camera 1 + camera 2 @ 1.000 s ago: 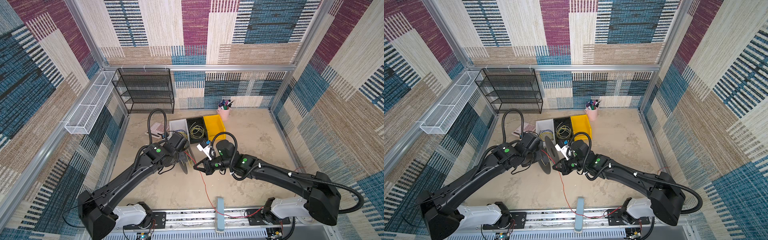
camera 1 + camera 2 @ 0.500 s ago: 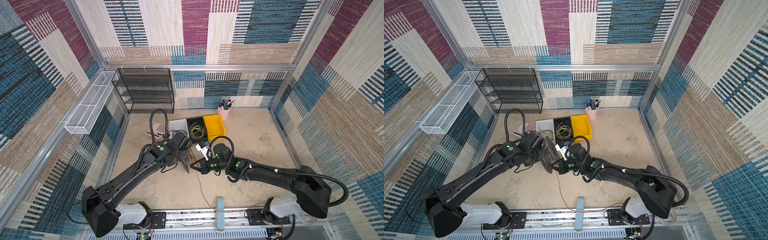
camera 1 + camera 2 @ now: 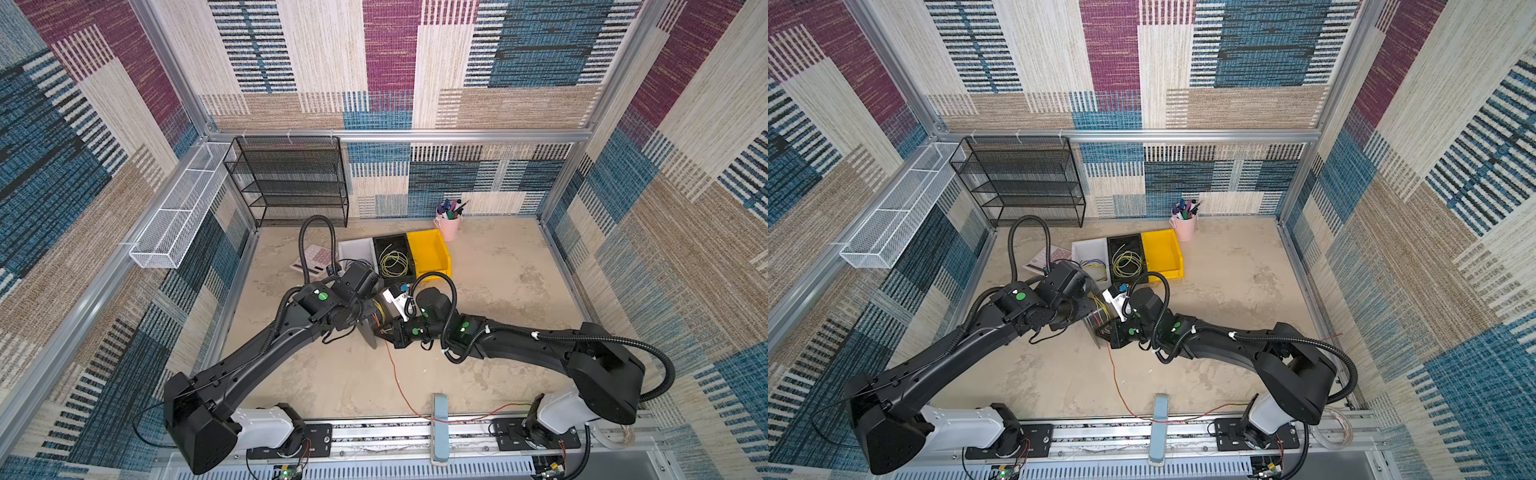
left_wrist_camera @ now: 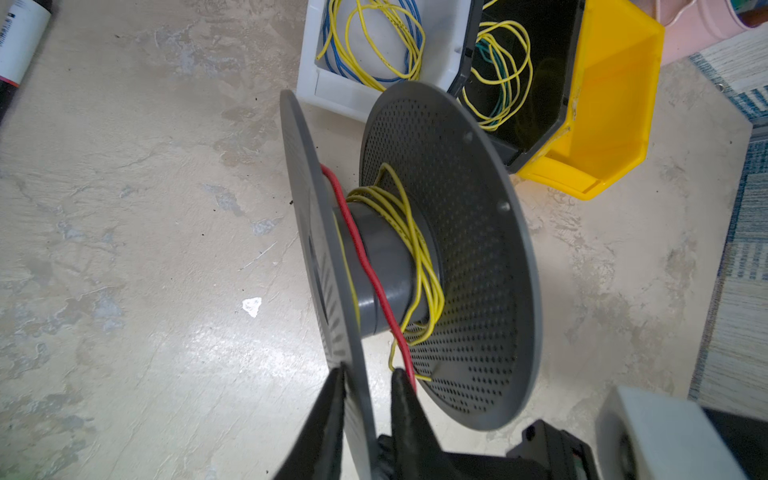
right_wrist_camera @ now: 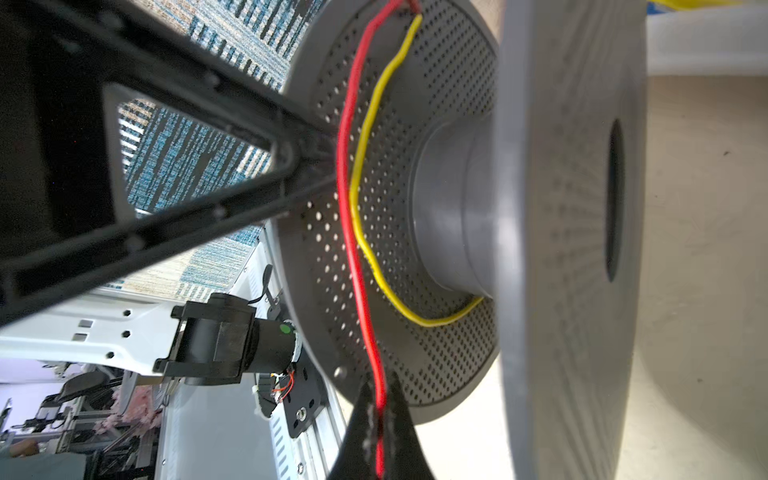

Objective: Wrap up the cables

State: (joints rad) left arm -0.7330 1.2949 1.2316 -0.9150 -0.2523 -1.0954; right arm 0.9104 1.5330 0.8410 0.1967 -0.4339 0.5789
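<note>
A grey spool [image 4: 386, 266] with two perforated flanges stands on edge on the floor, with yellow wire round its hub. The red cable [image 4: 361, 253] runs over the hub. It trails from the spool across the floor [image 3: 399, 382] to the front rail. My left gripper [image 4: 368, 374] straddles the rim of the near flange. One finger lies against that flange and the other stands off it, so the jaws are open. My right gripper [image 5: 379, 384] is shut on the red cable [image 5: 353, 232] just below the far flange. In both top views the two grippers meet at the spool [image 3: 1100, 324].
Behind the spool stand a white bin [image 3: 353, 249] with blue-and-yellow wire, a black bin [image 3: 382, 243] with yellow-green wire and a yellow bin [image 3: 430, 253]. A pink pen cup [image 3: 449, 224], a black mesh shelf [image 3: 291, 183] and a calculator [image 3: 311, 259] stand further back.
My left gripper's jaws have parted on the spool's flange. The right gripper has moved left, closer to the spool, with the red cable still in it.
</note>
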